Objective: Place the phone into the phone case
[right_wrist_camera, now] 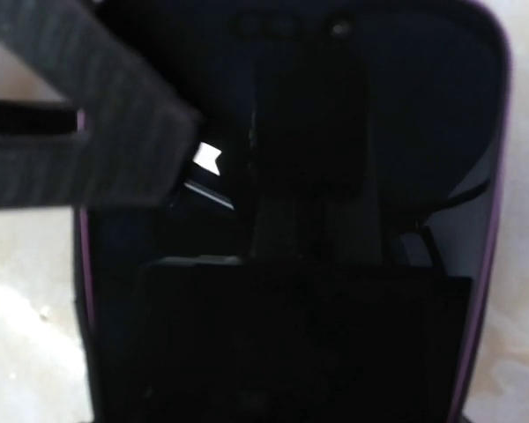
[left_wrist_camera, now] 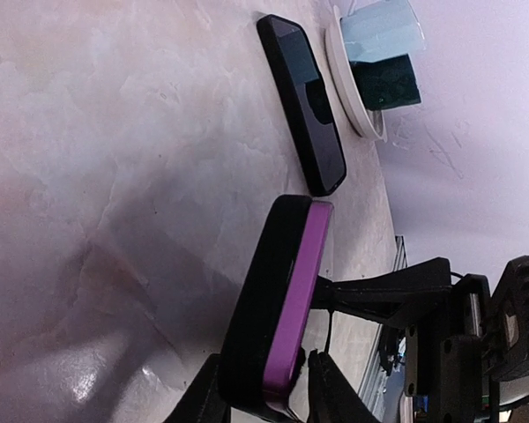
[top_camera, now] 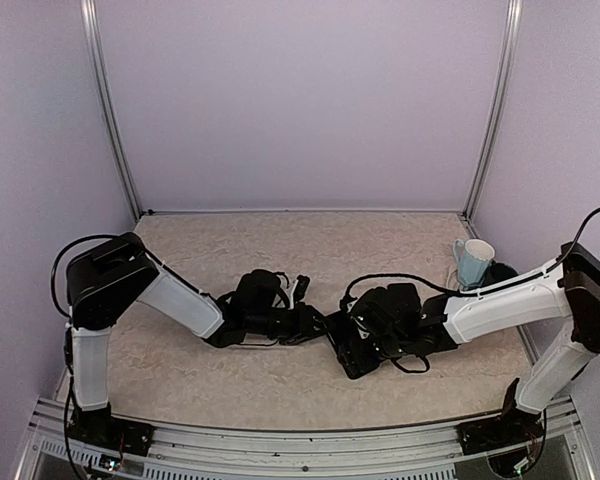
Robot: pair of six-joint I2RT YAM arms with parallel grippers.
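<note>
Closest to the left wrist camera, the left hand (left_wrist_camera: 266,383) is pinched narrow on the near end of the phone case (left_wrist_camera: 278,308), with one finger (left_wrist_camera: 328,392) against the purple side and the other against the black side. The case has its broad face up, black with a purple layer along its edge.

Beyond the case and apart from it, the phone (left_wrist_camera: 304,106) lies flat on the counter with its glossy dark face up. It is outside the case. Just past the phone is a white plate (left_wrist_camera: 353,101) carrying a pale blue mug (left_wrist_camera: 383,31) and a dark green block (left_wrist_camera: 388,81).

From above, the left arm (top_camera: 170,295) reaches in from the left edge toward the middle of the counter. The two hands meet there, very close together. The right hand (top_camera: 352,340) comes in from the right on its white arm (top_camera: 500,300), with the mug behind that arm near the back right corner.

The right wrist camera is pressed close to the case, which shows as a dark panel with a thin purple rim. A finger of the left hand crosses the upper left corner of that view. The view is too dark to tell whether the right hand grips the case or only stands wide around it.
</note>
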